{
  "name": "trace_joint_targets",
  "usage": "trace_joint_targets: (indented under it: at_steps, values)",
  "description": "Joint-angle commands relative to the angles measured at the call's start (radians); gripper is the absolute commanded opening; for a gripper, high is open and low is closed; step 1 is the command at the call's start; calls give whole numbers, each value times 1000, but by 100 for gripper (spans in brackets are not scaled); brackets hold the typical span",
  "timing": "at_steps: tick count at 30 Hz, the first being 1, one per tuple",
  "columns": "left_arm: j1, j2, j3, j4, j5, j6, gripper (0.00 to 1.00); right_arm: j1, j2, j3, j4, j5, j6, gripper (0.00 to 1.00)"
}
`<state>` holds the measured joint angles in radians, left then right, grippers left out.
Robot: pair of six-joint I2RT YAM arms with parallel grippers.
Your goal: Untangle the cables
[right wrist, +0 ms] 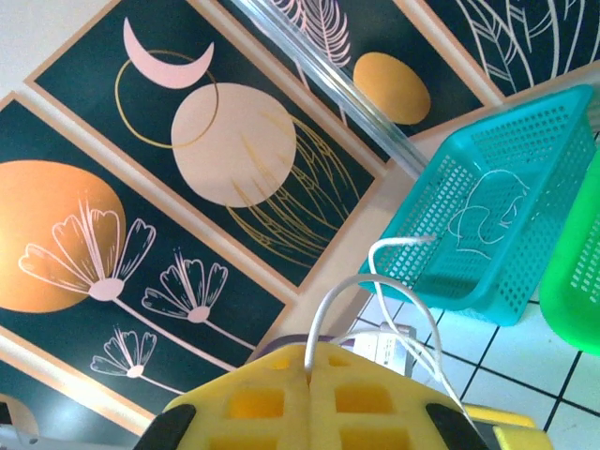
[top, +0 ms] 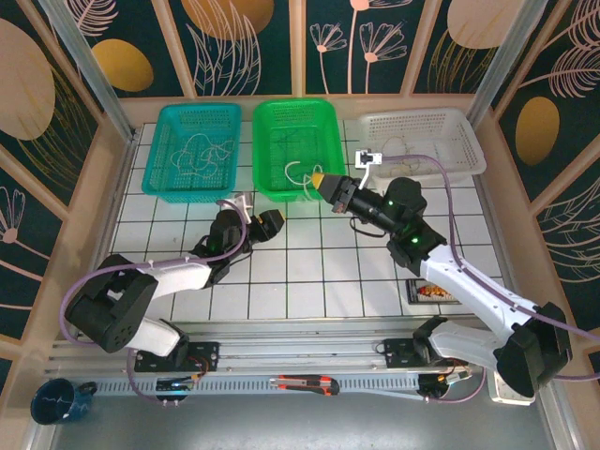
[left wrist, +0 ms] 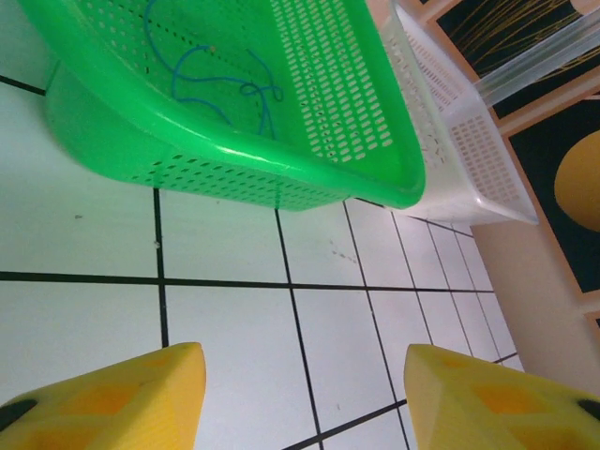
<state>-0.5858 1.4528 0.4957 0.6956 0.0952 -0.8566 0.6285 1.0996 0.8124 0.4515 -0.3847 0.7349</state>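
White cable (right wrist: 403, 242) curls in thin loops out of the right claw (right wrist: 309, 361), whose yellow fingers (right wrist: 253, 403) are clenched together on it. From above, that claw (top: 322, 178) sits at the near right corner of the green basket (top: 292, 141), and the held cable's loop lies over the basket's near part.

A dark blue cable (left wrist: 246, 87) lies in loose curves on the floor of the same green basket. Pale cables (right wrist: 483, 211) lie tangled in the teal basket (top: 192, 150), just to the left of the green one. A white basket (top: 422, 141) stands to the right of the green one.

The left claw (left wrist: 305, 375) is released, its two yellow fingers (left wrist: 122, 398) wide apart, grasping nothing. It is low over the white, black-gridded table (left wrist: 225, 319), near the green basket's front wall.
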Motion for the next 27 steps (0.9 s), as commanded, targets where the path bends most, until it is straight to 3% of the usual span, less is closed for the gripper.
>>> trace_joint_targets:
  at_steps: [1, 15, 27]
  values:
    - [-2, -40, -3, 4, -14, 31, 58, -12, -20, -7, -15, 17, -20, 0]
    - [-3, -168, 62, -13, 90, 10, 65, -30, 27, -50, -8, -4, -30, 0]
    - [-3, -148, 148, 51, 212, -39, 63, -30, 58, -68, 30, -26, -10, 0]
